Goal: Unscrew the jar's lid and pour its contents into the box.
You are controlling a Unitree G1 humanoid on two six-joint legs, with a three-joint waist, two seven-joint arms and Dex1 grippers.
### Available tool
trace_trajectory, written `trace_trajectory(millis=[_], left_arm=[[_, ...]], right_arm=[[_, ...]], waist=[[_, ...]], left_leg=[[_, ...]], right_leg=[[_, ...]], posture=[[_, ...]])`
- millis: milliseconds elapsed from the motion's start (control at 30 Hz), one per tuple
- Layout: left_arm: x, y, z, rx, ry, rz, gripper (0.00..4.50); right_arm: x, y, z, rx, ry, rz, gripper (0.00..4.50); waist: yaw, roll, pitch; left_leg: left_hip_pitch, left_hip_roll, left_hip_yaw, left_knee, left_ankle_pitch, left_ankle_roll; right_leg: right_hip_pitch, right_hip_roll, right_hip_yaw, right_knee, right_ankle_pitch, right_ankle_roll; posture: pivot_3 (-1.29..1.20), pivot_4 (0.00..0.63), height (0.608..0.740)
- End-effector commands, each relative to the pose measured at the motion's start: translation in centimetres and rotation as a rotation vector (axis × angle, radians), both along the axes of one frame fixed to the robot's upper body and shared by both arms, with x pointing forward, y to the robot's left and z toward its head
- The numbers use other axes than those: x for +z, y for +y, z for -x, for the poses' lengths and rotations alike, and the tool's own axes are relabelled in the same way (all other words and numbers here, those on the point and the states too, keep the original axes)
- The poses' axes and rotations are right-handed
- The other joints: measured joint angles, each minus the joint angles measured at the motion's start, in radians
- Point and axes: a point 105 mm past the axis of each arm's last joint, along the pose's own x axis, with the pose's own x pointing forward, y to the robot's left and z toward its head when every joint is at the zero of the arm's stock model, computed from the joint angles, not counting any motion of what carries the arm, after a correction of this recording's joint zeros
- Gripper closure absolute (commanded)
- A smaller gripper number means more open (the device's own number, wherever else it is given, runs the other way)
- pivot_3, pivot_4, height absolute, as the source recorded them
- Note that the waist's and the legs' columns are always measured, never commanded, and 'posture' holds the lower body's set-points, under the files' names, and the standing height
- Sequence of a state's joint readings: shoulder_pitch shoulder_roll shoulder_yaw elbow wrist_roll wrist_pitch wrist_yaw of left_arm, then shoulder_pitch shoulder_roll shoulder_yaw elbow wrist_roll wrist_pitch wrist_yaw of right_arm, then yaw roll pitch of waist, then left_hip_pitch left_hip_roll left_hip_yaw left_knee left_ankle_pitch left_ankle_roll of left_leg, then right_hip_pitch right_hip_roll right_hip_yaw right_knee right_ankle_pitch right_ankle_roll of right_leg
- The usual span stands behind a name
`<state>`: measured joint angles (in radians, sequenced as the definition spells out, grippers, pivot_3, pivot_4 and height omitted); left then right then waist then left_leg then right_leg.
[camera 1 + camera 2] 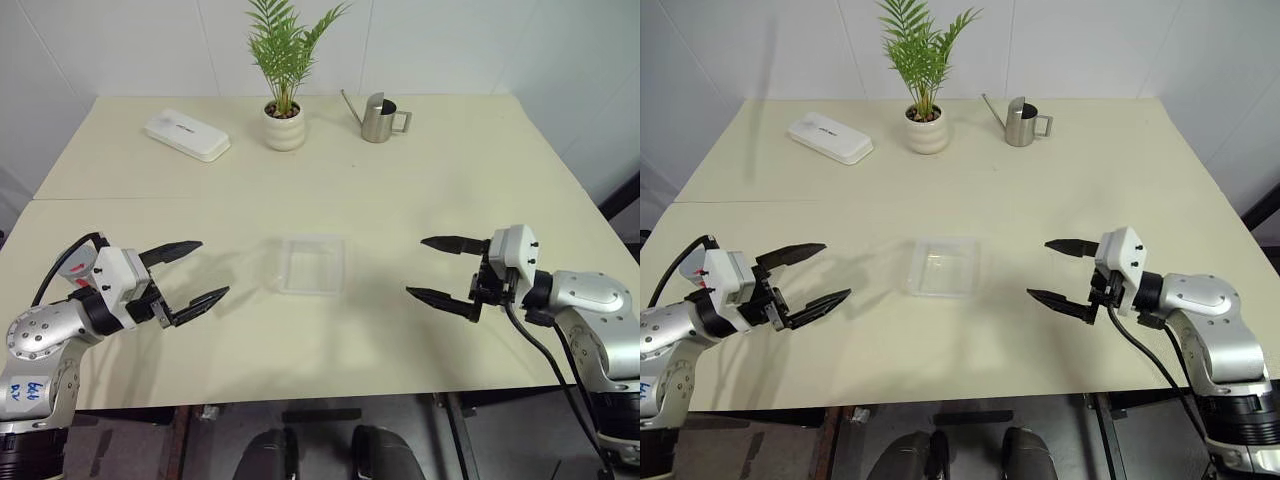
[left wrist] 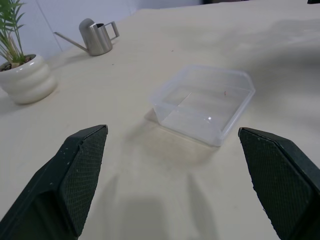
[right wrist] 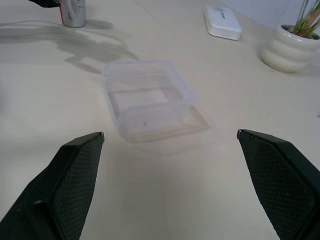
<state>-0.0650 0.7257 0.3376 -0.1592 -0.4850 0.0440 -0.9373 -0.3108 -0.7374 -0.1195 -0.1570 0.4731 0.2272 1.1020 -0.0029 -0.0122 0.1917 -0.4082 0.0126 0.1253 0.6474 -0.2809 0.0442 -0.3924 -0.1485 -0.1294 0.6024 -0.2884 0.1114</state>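
presently the box (image 1: 312, 264) sits on the cream table (image 1: 400, 190), midway between the two grippers and apart from both. it is thin clear plastic, judged light and flexible at the walls, likely to slide if knocked; nothing bulky shows inside it, only a tiny red speck on its floor. in the right wrist view a silvery cylinder with a red mark, taken to be the jar (image 3: 73, 12), stands upright well beyond the box; its lid cannot be made out separately. the jar looks rigid and smooth, probably slippery, so a hold around its body with one gripper and across the cap with the other is judged soundest.

the left gripper (image 1: 192, 272) hovers above the table, roughly level, pointing inward toward the box, fingers spread wide and holding nothing. the right gripper (image 1: 444, 270) mirrors it from the opposite side, fingers likewise wide apart and unloaded. a plant pot (image 1: 284, 125), watering can (image 1: 378, 118) and white case (image 1: 187, 134) stand at the far side, well clear.
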Motion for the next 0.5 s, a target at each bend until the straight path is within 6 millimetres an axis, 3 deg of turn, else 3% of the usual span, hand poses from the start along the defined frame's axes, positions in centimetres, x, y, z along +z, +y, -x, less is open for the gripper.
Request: trace_trajectory(millis=[33, 300, 500], left_arm=[[1.2, 0.1, 0.5, 0.017, -0.051, -0.008, 0.04], [-0.1, 2.3, 3.7, 0.225, -0.029, 0.073, 0.04], [-2.9, 4.1, 7.5, 0.477, 0.028, 0.165, 0.04]], right_arm=[[1.1, 0.8, 0.0, 0.029, -0.022, -0.009, 0.0], [1.5, 2.6, -1.0, 0.101, -0.016, -0.091, 0.0], [3.2, 5.4, -1.5, 0.202, -0.019, -0.196, 0.0]], waist=[[0.0, 0.0, 0.0], [-0.007, 0.0, 0.0], [-0.02, 0.0, 0.0]], left_leg=[[0.0, 0.0, 0.0, 0.0, 0.0, 0.0], [0.0, 0.001, 0.0, -0.001, 0.0, 0.001], [0.0, 0.001, 0.0, 0.0, -0.002, 0.0]], right_leg=[[0.0, 0.0, 0.0, 0.0, 0.0, 0.0], [0.0, 0.0, 0.002, 0.0, 0.0, 0.0], [0.0, 0.0, 0.003, -0.002, 0.0, 0.0]], posture=[[0.0, 0.15, 0.74], [0.0, 0.15, 0.74], [0.0, 0.15, 0.74]])
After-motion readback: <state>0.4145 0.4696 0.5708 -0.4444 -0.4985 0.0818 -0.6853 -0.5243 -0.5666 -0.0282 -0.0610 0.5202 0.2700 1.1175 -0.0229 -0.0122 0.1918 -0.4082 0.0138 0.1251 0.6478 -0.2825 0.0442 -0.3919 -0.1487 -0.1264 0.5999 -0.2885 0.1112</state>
